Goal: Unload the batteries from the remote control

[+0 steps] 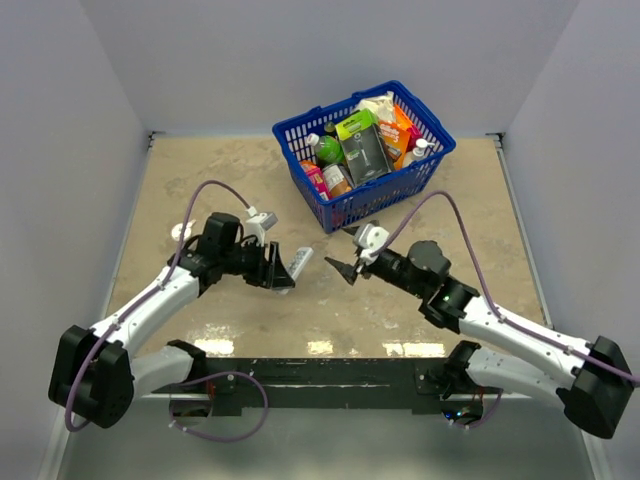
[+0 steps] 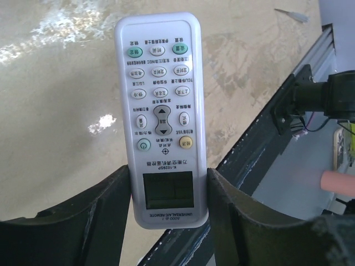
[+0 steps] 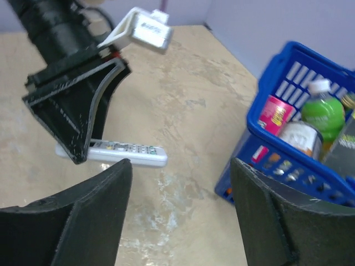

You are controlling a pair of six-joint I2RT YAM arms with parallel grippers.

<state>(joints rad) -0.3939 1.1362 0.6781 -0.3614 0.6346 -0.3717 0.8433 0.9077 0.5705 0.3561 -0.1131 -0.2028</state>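
The white remote control [image 2: 161, 111] is held above the table by its display end, with my left gripper [image 2: 169, 174] shut on it. Its button face is turned to the left wrist camera. In the top view the remote control [image 1: 300, 263] sticks out to the right of the left gripper [image 1: 278, 268]. My right gripper [image 1: 340, 268] hovers just right of the remote's free end, jaws open and nothing between them. In the right wrist view the remote control [image 3: 130, 153] lies just beyond the right gripper [image 3: 180, 163], to the left. The batteries are hidden.
A blue basket [image 1: 290, 140] full of bottles, cans and boxes stands at the back centre, close behind the right gripper; its wall [image 3: 260, 111] fills the right of the right wrist view. The black base rail [image 1: 330, 370] runs along the near edge. A small grey sliver [image 2: 291, 15] lies on the table.
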